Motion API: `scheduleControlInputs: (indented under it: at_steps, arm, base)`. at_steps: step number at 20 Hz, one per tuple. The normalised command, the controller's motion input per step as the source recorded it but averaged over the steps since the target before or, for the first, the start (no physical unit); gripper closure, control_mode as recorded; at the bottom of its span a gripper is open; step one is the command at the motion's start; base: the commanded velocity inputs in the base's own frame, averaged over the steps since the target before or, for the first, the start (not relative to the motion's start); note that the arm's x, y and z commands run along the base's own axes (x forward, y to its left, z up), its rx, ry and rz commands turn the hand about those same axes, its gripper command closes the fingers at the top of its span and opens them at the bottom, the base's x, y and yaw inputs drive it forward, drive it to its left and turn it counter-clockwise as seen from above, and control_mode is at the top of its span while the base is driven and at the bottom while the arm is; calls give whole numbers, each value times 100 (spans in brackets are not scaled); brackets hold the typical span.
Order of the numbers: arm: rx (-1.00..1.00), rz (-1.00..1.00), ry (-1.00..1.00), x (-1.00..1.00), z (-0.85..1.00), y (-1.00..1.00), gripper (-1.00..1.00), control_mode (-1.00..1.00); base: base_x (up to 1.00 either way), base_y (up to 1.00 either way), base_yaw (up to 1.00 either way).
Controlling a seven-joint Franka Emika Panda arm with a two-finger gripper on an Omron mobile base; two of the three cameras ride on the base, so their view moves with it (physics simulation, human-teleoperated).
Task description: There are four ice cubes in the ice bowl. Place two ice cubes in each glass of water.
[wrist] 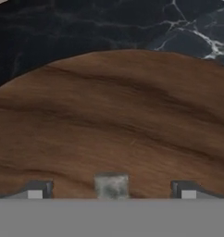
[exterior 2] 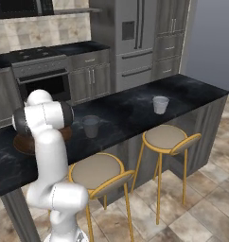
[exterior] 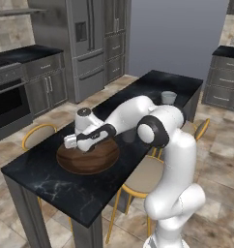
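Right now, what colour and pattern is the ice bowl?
The ice bowl is reddish-brown wood with darker wavy grain, clearest in the hand view.

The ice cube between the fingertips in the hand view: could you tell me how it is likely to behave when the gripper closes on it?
The ice cube looks tiny and glossy, so it is probably light and slippery, apt to squirt aside. It lies on the smooth wood of the ice bowl, so a nudge would likely slide it. The open gripper straddles it evenly, which should help.
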Motion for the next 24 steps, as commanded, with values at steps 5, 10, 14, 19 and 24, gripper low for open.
scheduleControlInputs:
  at_steps: [5,10,14,19,24]
  arm:
    - [0,0,0,15,-21,4,-100,-100]
    - [0,0,0,-1,-48,1,-100,-100]
    - [0,0,0,8,-36,0,100,-100]
    - [0,0,0,1,-3,0,100,-100]
    - [0,0,0,0,0,0,100,-100]
  base:
    - [0,0,0]
    - [0,0,0]
    - [0,0,0]
    - [0,0,0]
    - [0,0,0]
